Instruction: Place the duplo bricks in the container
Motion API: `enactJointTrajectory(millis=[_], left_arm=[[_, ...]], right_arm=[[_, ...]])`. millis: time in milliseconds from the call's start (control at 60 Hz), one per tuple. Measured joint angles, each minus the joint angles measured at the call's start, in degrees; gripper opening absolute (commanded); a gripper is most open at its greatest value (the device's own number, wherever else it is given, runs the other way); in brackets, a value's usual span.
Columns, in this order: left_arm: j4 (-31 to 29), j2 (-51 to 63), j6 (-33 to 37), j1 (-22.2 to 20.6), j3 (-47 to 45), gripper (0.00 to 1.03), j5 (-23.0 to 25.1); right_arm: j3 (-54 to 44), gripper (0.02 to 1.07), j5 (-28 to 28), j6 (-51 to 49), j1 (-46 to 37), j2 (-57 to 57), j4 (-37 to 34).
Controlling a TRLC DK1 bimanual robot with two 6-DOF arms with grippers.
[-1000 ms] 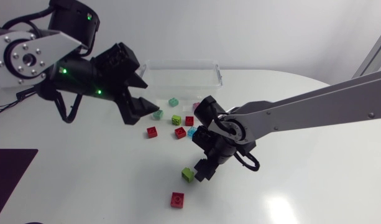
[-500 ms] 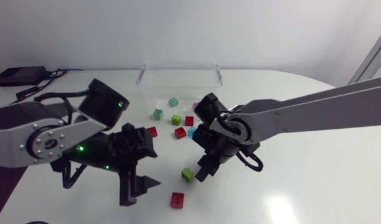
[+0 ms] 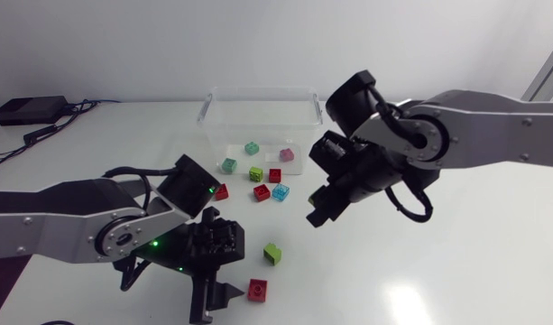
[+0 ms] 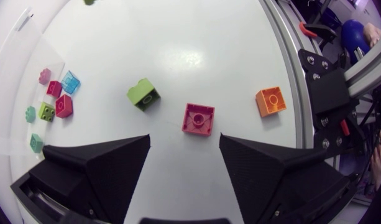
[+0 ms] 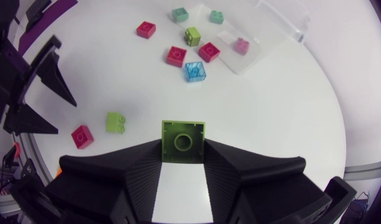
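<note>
Right pincer (image 5: 183, 149): clamped from both sides on a lime brick (image 5: 183, 140), held over the table (image 3: 456, 226).
Left pincer (image 4: 184, 140): spread wide and holding nothing, with a red brick (image 4: 197, 118) just ahead of its fingers.
Loose pieces: a second lime brick (image 4: 143, 95) lay near the red one, and an orange brick (image 4: 270, 101) by the table's edge.
Container (image 3: 213, 113): clear, at the far side, with a cluster of bricks (image 3: 258, 171) at its front wall.

Left gripper (image 4: 184, 140) spread; right gripper (image 5: 183, 144) seemingly clamps green brick (image 5: 183, 138).
</note>
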Motion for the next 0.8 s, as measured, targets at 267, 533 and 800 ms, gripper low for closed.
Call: enactJointTrajectory(millis=[267, 533, 800], left_arm=[[2.1, 3.6, 1.1, -2.4, -1.6, 0.77, 1.1], [5.5, 6.9, 1.3, -2.5, -1.6, 0.77, 1.3], [7.2, 9.1, 1.4, -4.0, -1.6, 0.77, 1.9]], right_arm=[[9.2, 0.37, 0.0, -0.2, -3.2, -1.4, -3.5], [16.4, 0.37, 0.0, -1.3, -4.0, -0.6, -4.7], [21.0, 0.37, 0.0, -1.3, -4.8, 3.5, -4.4]])
